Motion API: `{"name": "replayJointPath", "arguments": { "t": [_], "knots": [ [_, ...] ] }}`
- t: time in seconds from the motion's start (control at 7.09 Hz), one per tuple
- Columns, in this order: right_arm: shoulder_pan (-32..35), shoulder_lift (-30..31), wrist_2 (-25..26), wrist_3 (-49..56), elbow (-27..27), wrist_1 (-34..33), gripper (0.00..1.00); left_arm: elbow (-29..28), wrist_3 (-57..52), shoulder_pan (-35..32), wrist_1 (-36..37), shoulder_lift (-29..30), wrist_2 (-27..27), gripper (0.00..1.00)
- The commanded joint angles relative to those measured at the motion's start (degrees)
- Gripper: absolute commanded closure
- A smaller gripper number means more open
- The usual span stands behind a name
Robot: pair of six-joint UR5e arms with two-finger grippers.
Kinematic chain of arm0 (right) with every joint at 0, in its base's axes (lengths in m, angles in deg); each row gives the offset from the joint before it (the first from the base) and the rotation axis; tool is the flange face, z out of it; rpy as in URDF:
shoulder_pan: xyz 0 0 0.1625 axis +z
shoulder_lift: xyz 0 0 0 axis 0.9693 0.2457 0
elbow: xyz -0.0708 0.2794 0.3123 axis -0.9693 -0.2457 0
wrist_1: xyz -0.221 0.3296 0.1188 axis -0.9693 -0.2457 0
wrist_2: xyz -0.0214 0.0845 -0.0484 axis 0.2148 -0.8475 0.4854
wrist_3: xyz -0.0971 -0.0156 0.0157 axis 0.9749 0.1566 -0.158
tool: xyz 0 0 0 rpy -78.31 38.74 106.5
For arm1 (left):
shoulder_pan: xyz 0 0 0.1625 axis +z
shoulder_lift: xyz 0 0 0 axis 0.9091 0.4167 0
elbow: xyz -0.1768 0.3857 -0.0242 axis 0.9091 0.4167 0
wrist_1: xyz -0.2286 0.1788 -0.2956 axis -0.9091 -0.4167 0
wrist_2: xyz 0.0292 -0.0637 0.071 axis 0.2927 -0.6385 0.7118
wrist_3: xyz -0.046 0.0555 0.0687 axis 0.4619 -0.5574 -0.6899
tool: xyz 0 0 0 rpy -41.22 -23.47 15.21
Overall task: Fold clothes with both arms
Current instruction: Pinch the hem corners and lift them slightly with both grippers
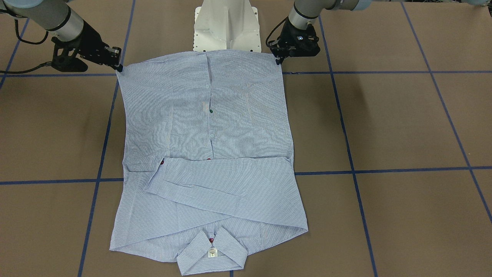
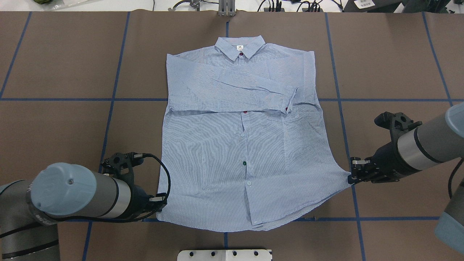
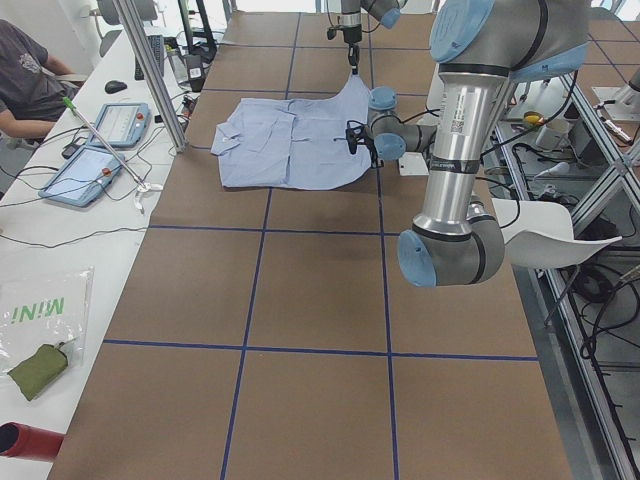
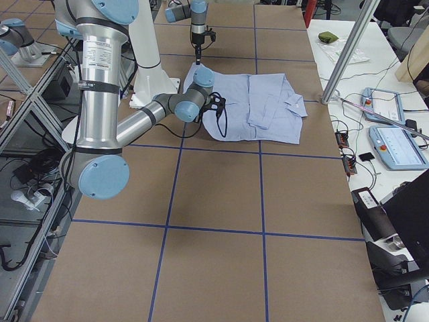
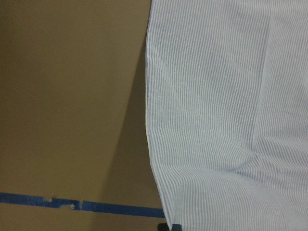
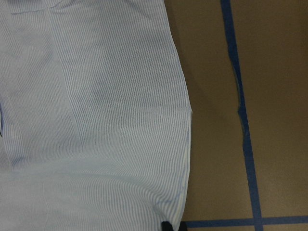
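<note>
— Starting nearest the robot, what has hold of the shirt (image 2: 239, 152)?

— Both arms do. The left end effector (image 2: 162, 205) is clamped on one hem corner and the right end effector (image 2: 351, 177) on the other. In each wrist view the striped cloth runs down to the black fingertips at the bottom edge. The side views show both corners raised a little off the counter (image 2: 54, 119).

— And the hem between them?

— It lies just beyond the white pedestal (image 2: 224, 255). The right corner is drawn out to a point, so that side edge curves.

— How does the cloth look?

— It is light blue with fine white stripes, lying front up and buttoned. A green button (image 2: 244, 163) sits on the placket among white ones.

— Further out?

— Both sleeves (image 2: 232, 87) are folded across the chest, one over the other. The top one ends in a cuff (image 2: 290, 99) with a red button near it.

— And farthest?

— The collar (image 2: 226, 45) lies flat, with a white neck label (image 2: 239, 47) inside it. The whole shirt is spread mid-counter across the blue tape lines (image 2: 72, 99).
</note>
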Motion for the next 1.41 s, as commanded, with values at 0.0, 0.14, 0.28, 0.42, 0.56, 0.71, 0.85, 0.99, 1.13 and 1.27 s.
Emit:
{"name": "replayJointPath", "arguments": {
  "t": [0.0,0.14,0.28,0.42,0.56,0.71,0.85,0.99,1.13,1.27],
  "knots": [
    [0.0,-0.1,-0.1,0.0,0.0,0.0,1.00,-0.3,0.0,0.2,-8.2,-3.7,-0.1,1.00],
    [0.0,-0.2,-0.1,0.0,0.0,0.0,1.00,-0.3,0.0,0.2,-8.8,-3.7,-0.1,1.00],
    [0.0,-0.2,-0.1,0.0,0.0,0.0,1.00,-1.0,0.1,0.0,-12.3,-3.9,0.0,1.00],
    [0.0,-0.3,-0.1,0.0,0.0,0.0,1.00,-1.6,0.1,0.0,-18.6,-6.8,-0.1,1.00],
    [0.0,-0.4,-0.1,0.0,0.0,0.0,1.00,-1.7,0.1,0.2,-24.0,-9.4,-0.1,1.00],
    [0.0,-0.4,-0.1,0.0,-0.1,0.0,1.00,-2.5,0.1,0.2,-24.8,-9.4,0.0,1.00],
    [0.0,-0.4,-0.1,0.0,-0.1,0.0,1.00,-2.9,0.1,0.2,-24.8,-9.2,0.0,1.00],
    [0.0,-0.4,-0.1,0.0,-0.2,0.0,1.00,-3.2,0.1,0.2,-24.8,-9.0,-0.1,1.00],
    [0.0,-0.4,-0.2,0.0,-0.2,0.0,1.00,-3.4,0.0,0.2,-24.8,-8.7,-0.1,1.00],
    [0.0,-0.3,-0.2,0.1,-0.6,0.0,1.00,-3.6,0.0,0.3,-24.8,-8.6,0.0,1.00]
  ]
}}
